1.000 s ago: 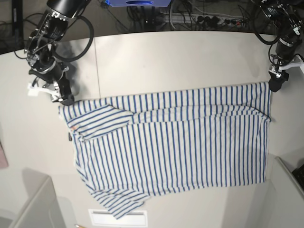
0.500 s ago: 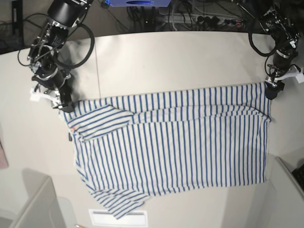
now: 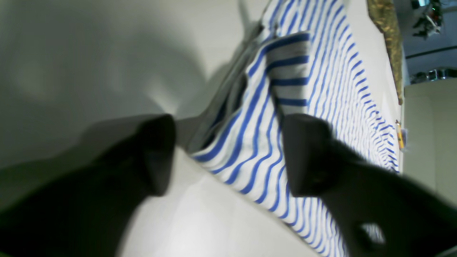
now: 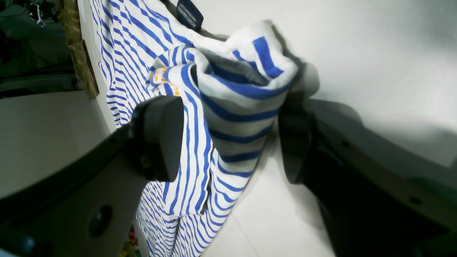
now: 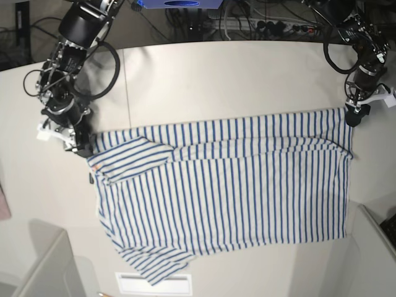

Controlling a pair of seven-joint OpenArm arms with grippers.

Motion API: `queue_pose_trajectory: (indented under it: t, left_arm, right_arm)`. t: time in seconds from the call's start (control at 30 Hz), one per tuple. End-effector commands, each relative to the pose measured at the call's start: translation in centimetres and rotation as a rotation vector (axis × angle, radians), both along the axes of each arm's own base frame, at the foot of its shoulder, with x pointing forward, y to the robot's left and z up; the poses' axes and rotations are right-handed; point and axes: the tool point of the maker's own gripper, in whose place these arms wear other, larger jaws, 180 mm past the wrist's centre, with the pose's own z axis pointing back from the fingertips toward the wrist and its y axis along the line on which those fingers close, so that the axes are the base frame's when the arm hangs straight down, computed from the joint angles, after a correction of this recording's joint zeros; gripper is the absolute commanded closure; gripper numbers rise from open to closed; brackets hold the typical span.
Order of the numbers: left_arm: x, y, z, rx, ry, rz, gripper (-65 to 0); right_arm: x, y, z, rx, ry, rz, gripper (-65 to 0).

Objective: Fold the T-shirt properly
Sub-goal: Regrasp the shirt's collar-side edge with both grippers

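Right gripper [image 4: 230, 141] jaws spread, straddling a bunched corner of the T-shirt [image 5: 229, 185] at the base view's left edge, not pinching it. Left gripper [image 3: 228, 153] jaws also apart over the striped hem corner at upper right, cloth between them but ungripped. Shirt lies flat across the white table [image 5: 216, 80], centre frame.

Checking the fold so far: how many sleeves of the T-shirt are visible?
2. On the T-shirt, one sleeve lies folded over the body, upper left in base view; the other sleeve sticks out lower left.
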Motion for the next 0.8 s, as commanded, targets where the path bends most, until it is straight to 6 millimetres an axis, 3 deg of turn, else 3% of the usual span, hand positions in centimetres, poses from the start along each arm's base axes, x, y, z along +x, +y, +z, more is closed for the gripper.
queue_pose_trajectory:
  t: [0.0,0.1,0.23,0.43,0.53,0.77]
  left_arm:
    - [-0.2,0.3,0.1,0.007,0.015,-0.002,-31.3]
    - [-0.2,0.3,0.1,0.006,0.016,-0.003,-16.9]
    - [-0.1,0.3,0.1,0.006,0.017,-0.006,-1.3]
    - [0.0,0.4,0.4,0.014,0.014,-0.008,0.0]
    - [0.0,0.6,0.6,0.019,0.010,-0.009,0.0]
    - [2.0,1.0,4.2,0.136,-0.025,-0.093,0.0]
  right_arm:
    - [-1.1,0.1,-1.3,-0.001,0.071,0.007,-39.5]
    - [-1.1,0.1,-1.3,-0.001,0.071,0.007,-35.1]
    - [-0.9,-0.6,-1.0,-0.018,0.067,0.007,-21.5]
    - [0.5,-0.8,-0.3,-0.009,0.042,-0.001,-1.2]
    - [1.2,-0.9,0.3,-0.012,0.022,-0.002,0.0]
    - [1.5,-2.0,3.4,-0.076,-0.045,-0.005,0.0]
